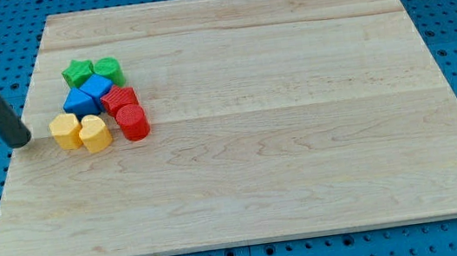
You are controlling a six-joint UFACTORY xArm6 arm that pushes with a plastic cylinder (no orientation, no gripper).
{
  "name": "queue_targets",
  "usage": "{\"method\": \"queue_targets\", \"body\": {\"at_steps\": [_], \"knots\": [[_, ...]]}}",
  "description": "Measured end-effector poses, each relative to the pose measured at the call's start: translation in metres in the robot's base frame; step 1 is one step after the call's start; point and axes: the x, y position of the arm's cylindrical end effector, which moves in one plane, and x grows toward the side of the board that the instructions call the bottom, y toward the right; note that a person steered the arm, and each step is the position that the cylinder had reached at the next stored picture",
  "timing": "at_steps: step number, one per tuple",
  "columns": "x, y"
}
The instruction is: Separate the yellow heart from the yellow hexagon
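My tip [22, 142] (a bare rod as end effector, with no jaws to part or close) rests on the wooden counter [282, 139] just left of the yellow hexagon [65, 131], which touches the yellow heart [96, 134] beside the red cylinder [133, 122].

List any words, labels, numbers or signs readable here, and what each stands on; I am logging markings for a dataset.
None: no readable text, number, brand or sign shows anywhere in the view.
The pale wooden board, the yellow hexagon block, the yellow heart block and the other coloured blocks are unmarked.
My tip, left of the hexagon, carries no label.
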Motion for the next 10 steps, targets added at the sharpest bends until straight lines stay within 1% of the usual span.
{"method": "queue_targets", "body": {"at_steps": [1,2,4,5,6,7,8,9,10], "knots": [[0.005,0.062],[0.009,0.074],[0.006,0.144],[0.010,0.145],[0.027,0.134],[0.043,0.169],[0.065,0.173],[0.064,0.096],[0.069,0.078]]}}
